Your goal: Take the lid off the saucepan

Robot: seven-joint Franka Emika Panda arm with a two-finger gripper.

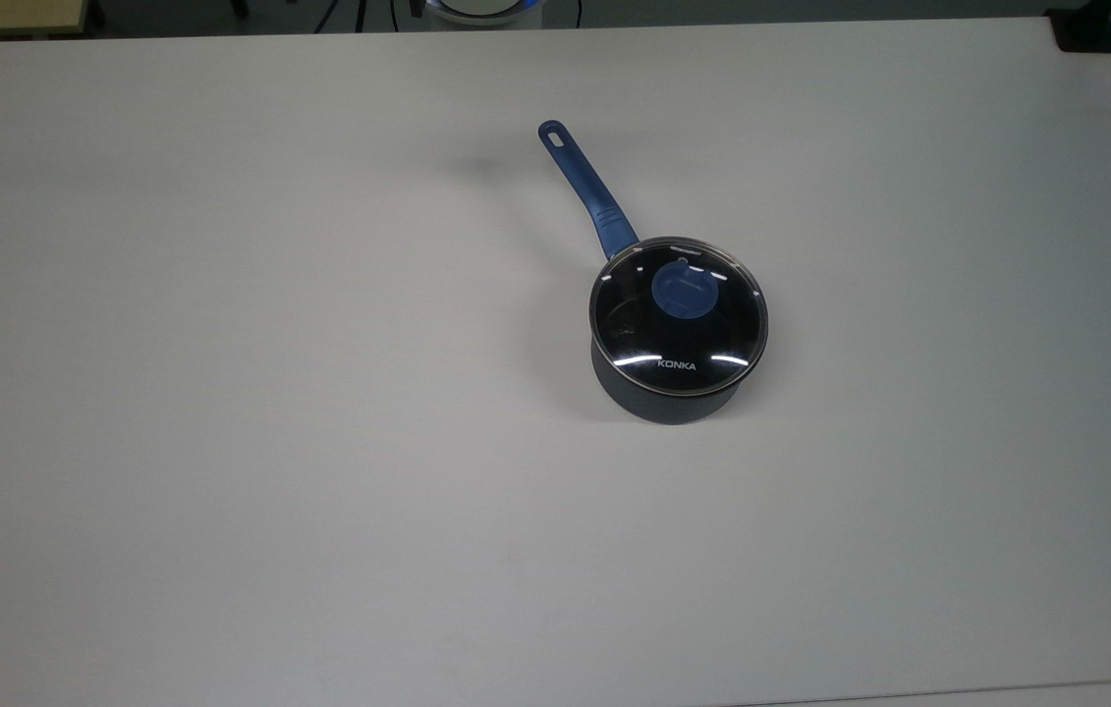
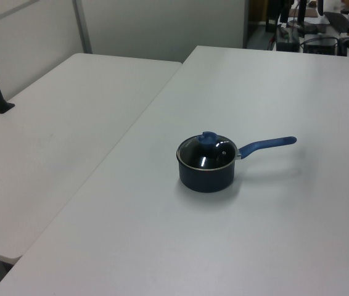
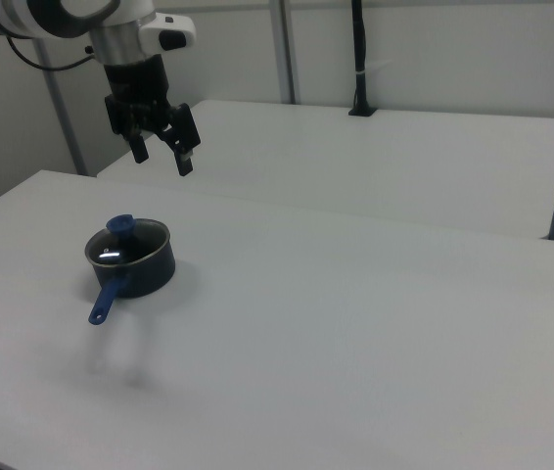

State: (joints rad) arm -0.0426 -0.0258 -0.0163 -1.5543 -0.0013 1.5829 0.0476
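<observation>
Resting on the white table [image 1: 221, 393], the saucepan [image 1: 670, 398] sits right of centre in the top view, lid [image 1: 679, 316] seated on its rim, blue handle [image 1: 584, 190] pointing up and to the left. In the right view the gripper [image 3: 163, 153] hangs above the pan, apart from it, fingers spread open, holding nothing.

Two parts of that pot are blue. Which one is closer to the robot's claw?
The long handle, under the open gripper; the round knob on the lid is farther off.
</observation>
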